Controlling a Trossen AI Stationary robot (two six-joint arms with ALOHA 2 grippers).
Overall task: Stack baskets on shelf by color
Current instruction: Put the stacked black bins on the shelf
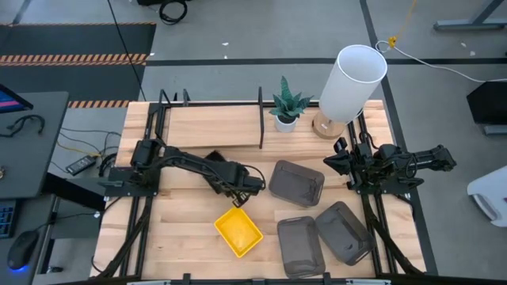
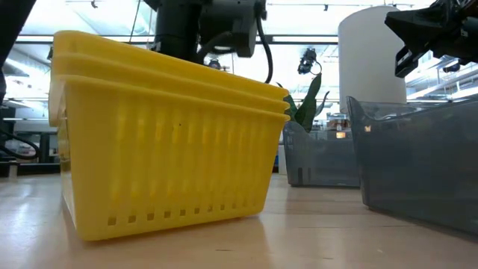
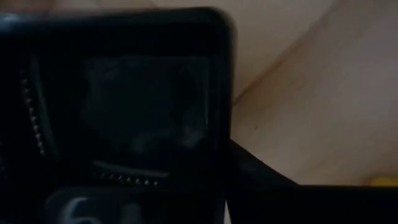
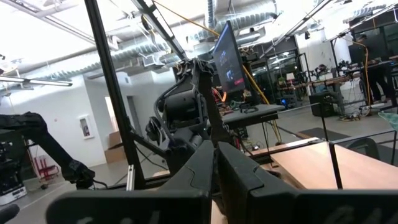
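Resting at 6 o'clock on the table (image 1: 182, 229): yellow baskets (image 1: 238, 232), nested in one stack and turned at an angle to the table edge; three rims showing one above another in the low view.

Grey baskets (image 1: 296, 183), three, all open side up on the table: one near the centre, two close side by side at 5 o'clock. None on the shelf.

Black basket (image 3: 149, 112), filling most of the left wrist view, very close to the camera, slatted wall visible; just left of table centre, under the left gripper.

Shelf (image 1: 214, 127) at 12 o'clock: long light-wood board in a black rod frame, board bare.

Left gripper (image 1: 247, 186) just left of table centre, reached in from the arm base at 9 o'clock, at 12 o'clock of the yellow stack and 9 o'clock of the central grey basket. Grip state: nearly shut; hold on the black basket cannot tell.

Right gripper (image 4: 216, 155) at 3 o'clock, raised above the table, pointing toward the centre, near the central grey basket but apart from it; fingers pressed together, pinching nothing.

Plant (image 1: 285, 107) in a white pot at the shelf's right end. Lamp (image 1: 352, 83), white cylinder shade on a round wooden base, at 1 o'clock.
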